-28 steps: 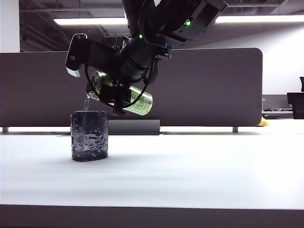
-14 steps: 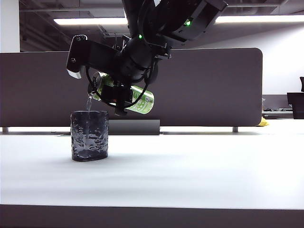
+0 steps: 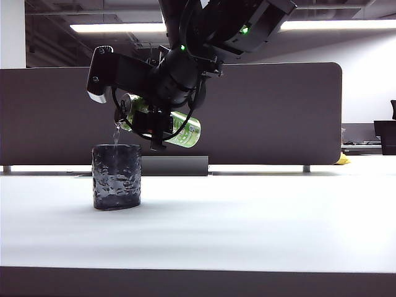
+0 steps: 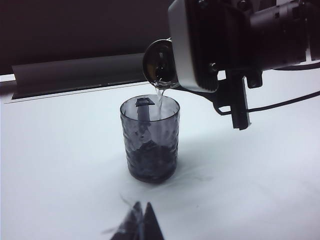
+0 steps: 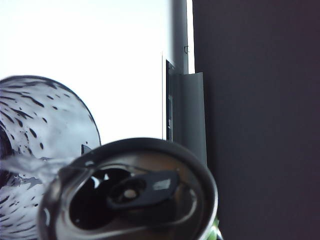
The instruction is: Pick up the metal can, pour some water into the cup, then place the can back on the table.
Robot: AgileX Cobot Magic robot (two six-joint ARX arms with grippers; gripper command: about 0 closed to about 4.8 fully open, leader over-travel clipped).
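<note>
1. Mid-pour: the right gripper (image 3: pixel 154 127), clamped around the body of the metal can (image 3: pixel 185 132), holds it tipped nearly level above the cup (image 3: pixel 116 176), silver top slightly higher than the base, at the left of the exterior view.
2. A thin stream of water (image 3: pixel 114 133) falls from the can's mouth into the cup; in the left wrist view the stream (image 4: pixel 160 100) lands inside the rim.
3. Done, by the look of it: the pick-up and the start of pouring. Left: righting the can and setting it back on the table (image 3: pixel 247 216).
4. The can is slim and bright green with white lettering; the right wrist view shows its opened silver top (image 5: pixel 132 192) and pull tab.
5. The cup, a short dark tumbler with a bumpy glossy wall (image 4: pixel 150 145), stands upright on the white table.
6. The left gripper (image 4: pixel 139 226) is held well above the table, well short of the cup, its dark tips pressed together, holding nothing.
</note>
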